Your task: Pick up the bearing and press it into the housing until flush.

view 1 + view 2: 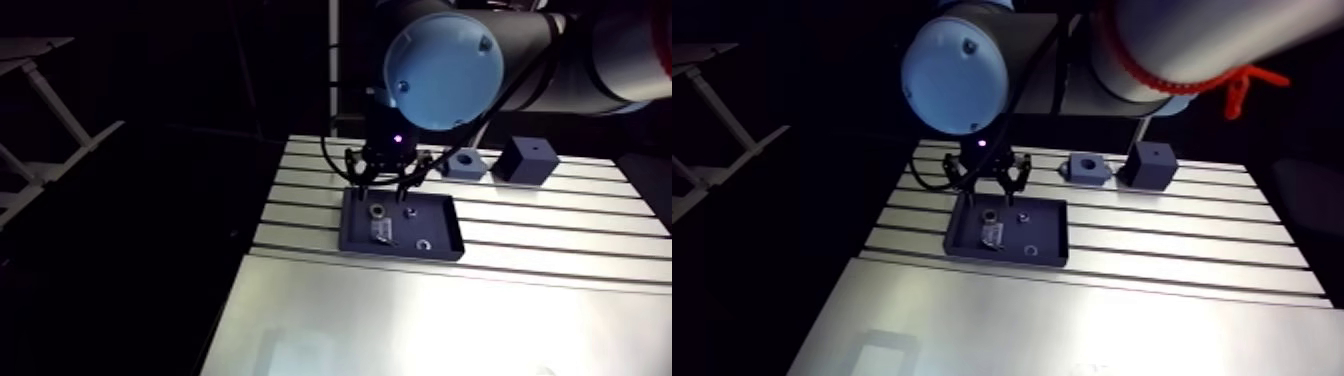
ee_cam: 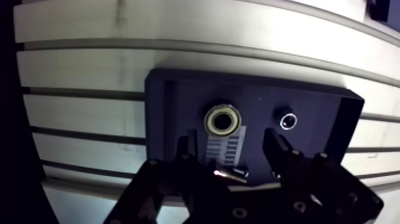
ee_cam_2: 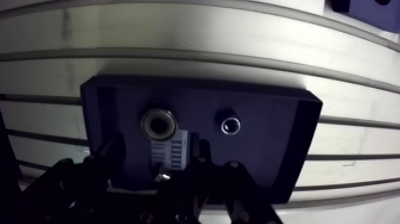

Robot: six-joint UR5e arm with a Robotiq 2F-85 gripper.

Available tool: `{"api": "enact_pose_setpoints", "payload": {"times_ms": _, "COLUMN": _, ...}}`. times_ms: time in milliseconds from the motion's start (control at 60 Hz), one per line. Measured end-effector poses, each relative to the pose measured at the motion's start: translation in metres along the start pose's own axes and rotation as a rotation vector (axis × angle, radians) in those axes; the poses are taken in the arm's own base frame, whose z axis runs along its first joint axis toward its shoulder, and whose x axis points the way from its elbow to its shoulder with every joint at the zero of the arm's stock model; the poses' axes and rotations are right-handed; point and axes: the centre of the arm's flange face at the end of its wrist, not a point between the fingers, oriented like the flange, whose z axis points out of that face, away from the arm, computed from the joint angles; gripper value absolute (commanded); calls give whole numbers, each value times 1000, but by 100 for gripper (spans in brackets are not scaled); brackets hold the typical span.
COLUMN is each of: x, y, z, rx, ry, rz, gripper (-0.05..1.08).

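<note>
My end effector (image 2: 232, 156) hangs released, jaws spread, over the dark tray (image 2: 324, 113); the bearing (image 2: 222, 121) lies in it just ahead of the gap; I'd nudge forward to centre on it, descend straight, then close squarely across its rim.

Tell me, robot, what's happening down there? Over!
Gripper open, empty, above tray. Bearing lying in tray, untouched. Small metal part under gripper.
</note>
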Motion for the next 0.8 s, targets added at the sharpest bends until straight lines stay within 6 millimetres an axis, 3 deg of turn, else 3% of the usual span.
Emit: {"api": "enact_pose_setpoints", "payload": {"times_ms": 800, "x": 3, "y": -9, "z": 19, "rx": 0, "ry": -5, "rz": 0, "gripper": 34}}
